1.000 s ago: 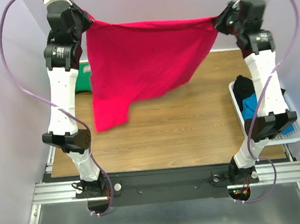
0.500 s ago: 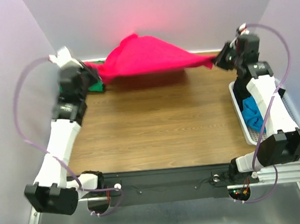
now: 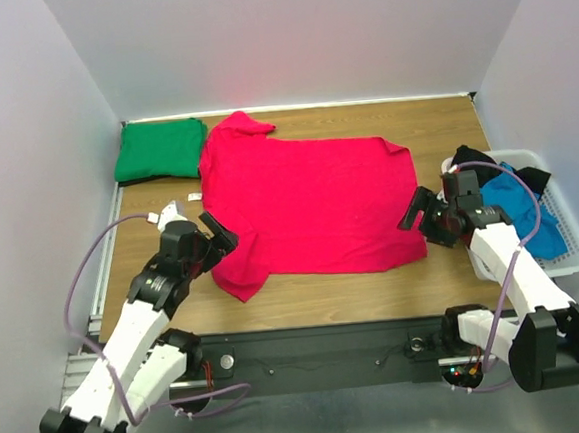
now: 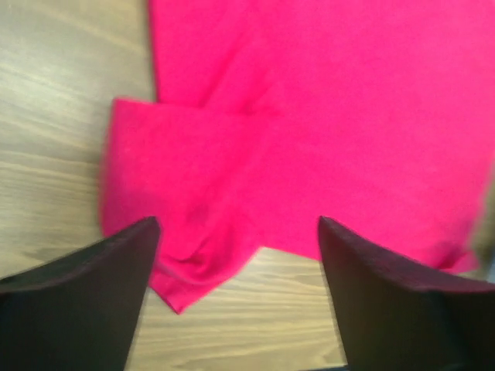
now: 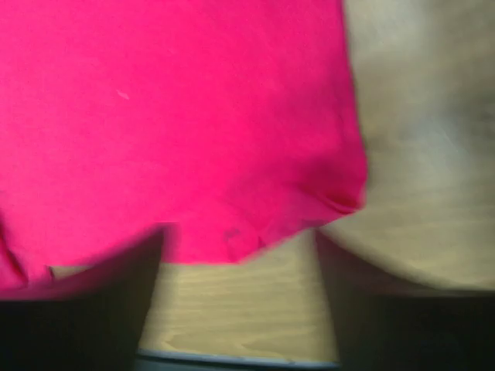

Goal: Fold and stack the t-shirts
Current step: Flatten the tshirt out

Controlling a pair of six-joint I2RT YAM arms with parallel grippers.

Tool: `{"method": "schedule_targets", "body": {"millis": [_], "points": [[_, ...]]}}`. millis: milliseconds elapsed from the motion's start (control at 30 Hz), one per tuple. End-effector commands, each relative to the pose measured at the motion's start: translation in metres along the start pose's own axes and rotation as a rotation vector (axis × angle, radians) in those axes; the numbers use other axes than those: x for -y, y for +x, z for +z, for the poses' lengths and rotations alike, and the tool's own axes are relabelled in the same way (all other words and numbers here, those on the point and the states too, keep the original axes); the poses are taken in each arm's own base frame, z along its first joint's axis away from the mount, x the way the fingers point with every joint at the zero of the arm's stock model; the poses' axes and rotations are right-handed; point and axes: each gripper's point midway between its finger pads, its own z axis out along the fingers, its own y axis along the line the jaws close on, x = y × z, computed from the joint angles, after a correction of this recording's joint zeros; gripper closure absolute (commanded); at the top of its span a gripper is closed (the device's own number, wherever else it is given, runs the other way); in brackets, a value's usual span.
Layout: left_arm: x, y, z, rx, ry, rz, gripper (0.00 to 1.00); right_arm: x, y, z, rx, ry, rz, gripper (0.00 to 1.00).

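holding: neither gripper has cloth between its fingers.
left jaws: the left gripper (image 3: 220,234) (image 4: 238,224) has its two dark fingers (image 4: 85,297) spread wide, with only open air between them.
right jaws: the right gripper (image 3: 416,217) (image 5: 238,239) also stands apart. its wrist view is blurred, but the gap between the fingers (image 5: 402,309) is plain.
left gripper place: low over the near-left edge of the crimson red soft cloth t-shirt (image 3: 308,200) (image 4: 325,116) (image 5: 170,116), just beside the near sleeve, which lies doubled over on itself.
right gripper place: at the shirt's right edge, by the near corner of the hem, which curls up a little in the wrist view.
crimson red t-shirt: spread flat across the middle of the brown wooden table (image 3: 306,295), sleeves toward the left and hem toward the right.
emerald green t-shirt (image 3: 159,150): folded into a neat block in the far-left corner, just beside the red shirt's far sleeve. whether they touch, cannot tell.
white slatted plastic basket (image 3: 564,265): at the table's right edge, behind the right arm.
basket contents: a bright blue t-shirt (image 3: 530,213) and a black t-shirt (image 3: 471,160), both crumpled, the black one hanging over the basket's far-left rim.
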Motion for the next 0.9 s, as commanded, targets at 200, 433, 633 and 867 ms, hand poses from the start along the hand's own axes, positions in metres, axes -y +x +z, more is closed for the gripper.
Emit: {"method": "schedule_targets", "body": {"millis": [200, 433, 633, 867], "points": [[0.026, -0.049, -0.061, 0.17, 0.069, -0.13, 0.01, -0.004, -0.033, -0.031, 0.135, 0.032, 0.003, 0.0], [0.036, -0.031, 0.007, 0.006, -0.061, -0.045, 0.01, -0.034, -0.026, -0.021, 0.062, -0.136, -0.049, 0.0], [0.017, -0.015, 0.053, -0.05, -0.314, -0.006, 0.02, -0.045, -0.009, 0.011, -0.012, -0.246, -0.038, 0.0], [-0.006, 0.012, 0.084, -0.089, -0.375, -0.069, 0.02, -0.016, 0.009, 0.052, -0.087, -0.137, -0.02, 0.0]]}}
